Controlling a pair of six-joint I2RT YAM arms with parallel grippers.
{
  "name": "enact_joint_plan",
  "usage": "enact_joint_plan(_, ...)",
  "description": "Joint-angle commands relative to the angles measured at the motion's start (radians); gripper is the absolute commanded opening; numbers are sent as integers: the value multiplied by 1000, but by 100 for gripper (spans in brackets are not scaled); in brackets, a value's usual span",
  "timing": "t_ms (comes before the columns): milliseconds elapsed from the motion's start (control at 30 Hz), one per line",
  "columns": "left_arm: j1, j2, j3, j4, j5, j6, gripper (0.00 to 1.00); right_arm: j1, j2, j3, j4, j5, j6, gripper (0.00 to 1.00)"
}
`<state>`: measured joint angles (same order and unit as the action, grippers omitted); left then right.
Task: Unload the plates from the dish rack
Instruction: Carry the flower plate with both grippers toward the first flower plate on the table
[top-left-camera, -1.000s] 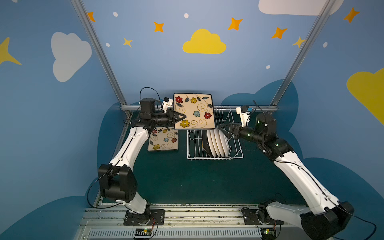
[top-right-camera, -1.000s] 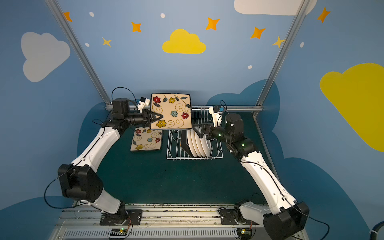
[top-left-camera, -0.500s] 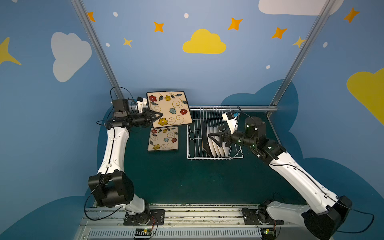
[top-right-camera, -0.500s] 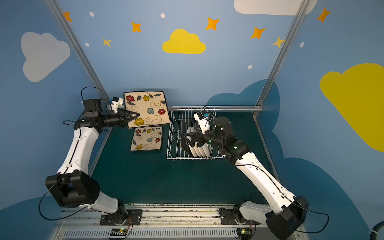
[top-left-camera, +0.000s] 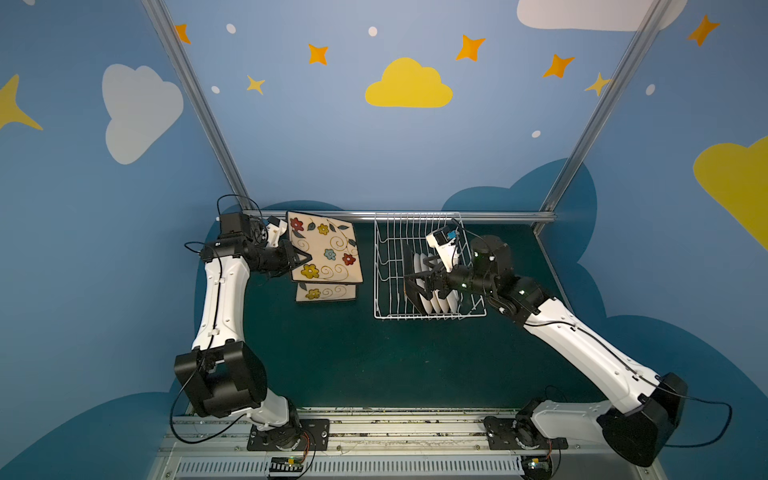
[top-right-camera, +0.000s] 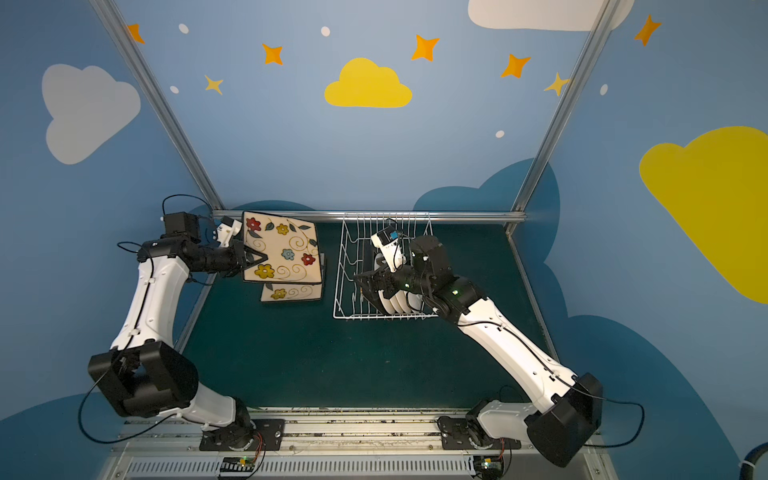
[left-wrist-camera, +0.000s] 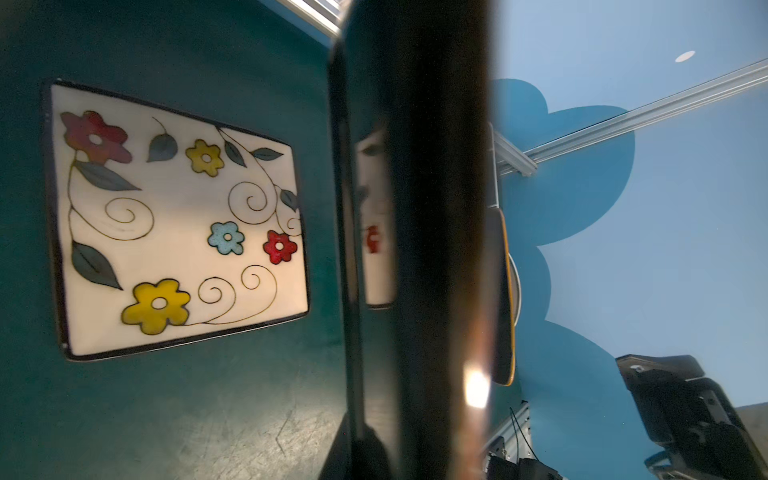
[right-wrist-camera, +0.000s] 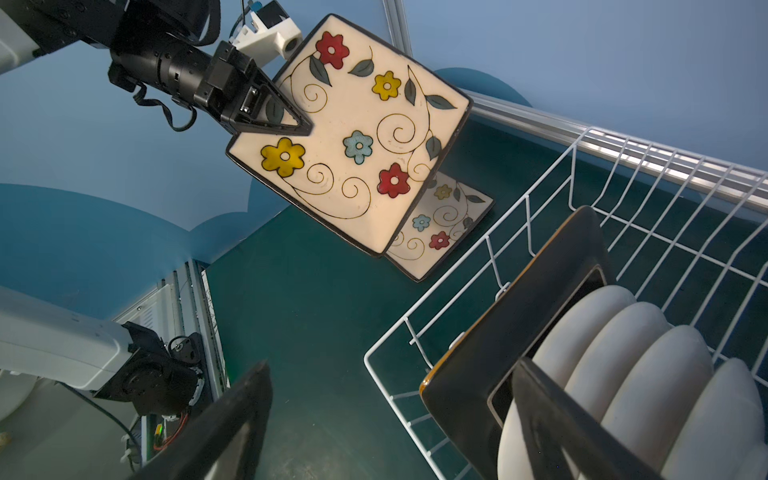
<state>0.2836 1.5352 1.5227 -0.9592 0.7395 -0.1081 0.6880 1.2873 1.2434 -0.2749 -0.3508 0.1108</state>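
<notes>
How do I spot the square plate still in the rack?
Find the white wire dish rack on the green table. Inside, the square plate ends the upright row, on its left in both top views. Unlike the round white plates beside it, it is black.

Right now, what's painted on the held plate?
Red, yellow, blue flowers and swirls on a cream plate; best in the right wrist view.

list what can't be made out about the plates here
Prints on the round white plates: right wrist view shows only rims, packed behind the black-backed plate.
Table plate: in both top views, mostly under the held plate.
Left wrist view: the held plate's blurred dark back fills the middle.
</notes>
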Motion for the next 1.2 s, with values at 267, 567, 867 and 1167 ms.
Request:
enact_joint_plan(267, 16, 75, 2, 136, 31, 103, 3, 25, 17, 55, -29, 22, -43, 90)
enact_joint_plan(567, 16, 160, 4, 165, -22, 196, 3, 34, 44, 83, -50, 24, -40, 90)
enact_joint_plan(867, 17, 292, 46, 200, 49, 233, 3, 42, 62, 102, -78, 32, -42, 90)
enact_joint_plan(1167, 18, 406, 97, 229, 109, 221, 3, 63, 76, 104, -73, 46, -16, 90)
